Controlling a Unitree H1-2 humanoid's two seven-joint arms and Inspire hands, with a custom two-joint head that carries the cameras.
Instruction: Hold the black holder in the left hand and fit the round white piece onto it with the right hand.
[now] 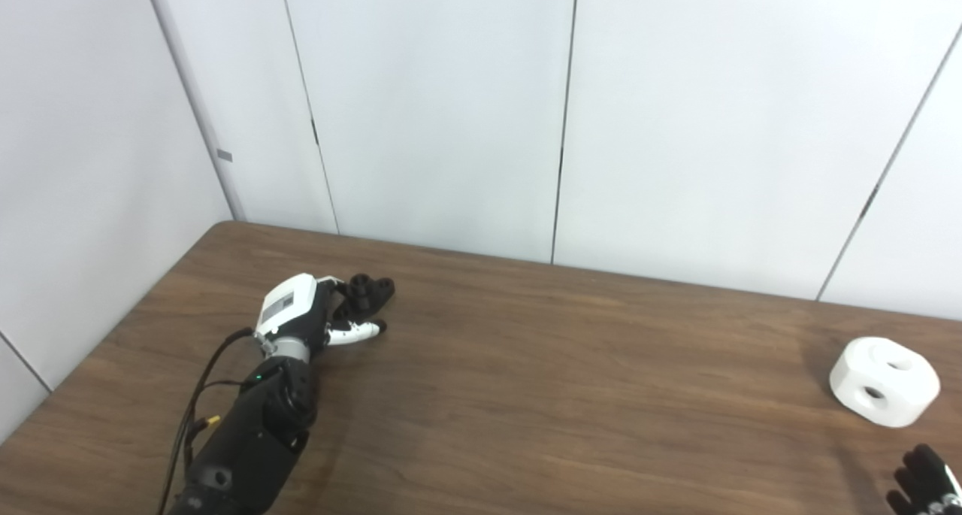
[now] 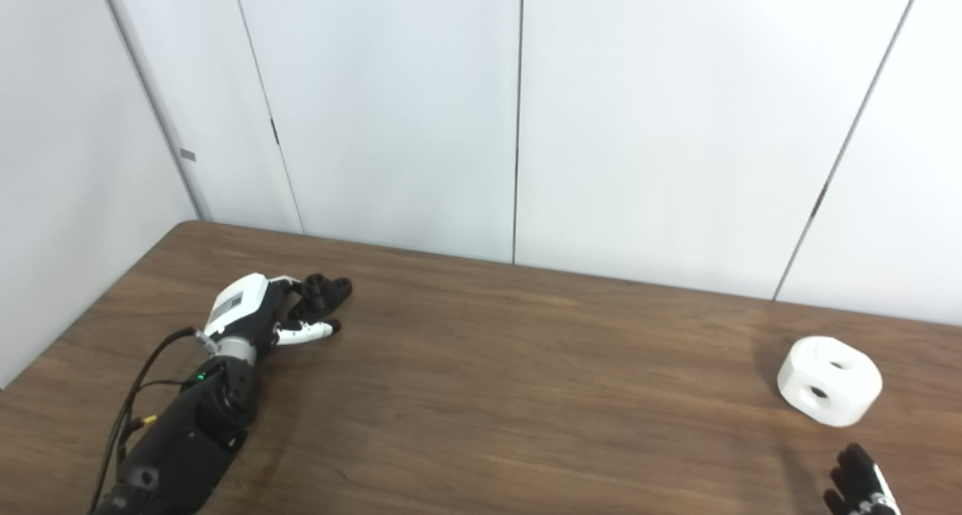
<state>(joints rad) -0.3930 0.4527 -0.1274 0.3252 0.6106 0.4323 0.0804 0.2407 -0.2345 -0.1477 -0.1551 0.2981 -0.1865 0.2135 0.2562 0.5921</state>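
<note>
At far left, my left hand (image 1: 319, 308) is open at the black holder (image 1: 370, 291); the round white piece (image 1: 884, 380) lies untouched, my right hand (image 1: 928, 485) mostly unseen, state unclear.

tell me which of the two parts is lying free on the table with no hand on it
The round white piece, far right. The right hand sits short of it, while the black holder is at the left hand.

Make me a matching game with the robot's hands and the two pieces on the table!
Things:
1. black plastic holder
2. round white plastic piece
3. left hand
4. right hand

Places:
A. bottom right corner, touching nothing
B. at the left hand's fingers
C. alone on the brown wooden table, far right
D. reaching onto the table's left side

Pairs: 1-B, 2-C, 3-D, 4-A
</note>
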